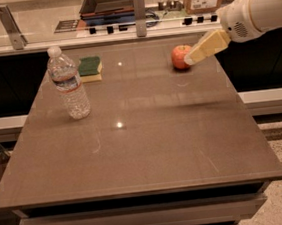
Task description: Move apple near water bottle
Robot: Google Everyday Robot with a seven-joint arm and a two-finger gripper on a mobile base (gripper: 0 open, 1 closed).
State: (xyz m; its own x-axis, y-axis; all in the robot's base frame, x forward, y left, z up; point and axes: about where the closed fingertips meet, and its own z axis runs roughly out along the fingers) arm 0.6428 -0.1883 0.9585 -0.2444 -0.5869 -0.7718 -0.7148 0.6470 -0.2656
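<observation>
Apple (179, 56) just beside gripper (190, 59), water bottle (69, 88) apart

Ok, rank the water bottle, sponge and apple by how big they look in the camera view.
Water bottle, clearly largest.
Sponge and apple look about alike, so no ranking.
The claw sits beside the apple.

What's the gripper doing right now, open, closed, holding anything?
Gripper: at the right side of the apple, which sits on the table; open or closed cannot be told.
</observation>
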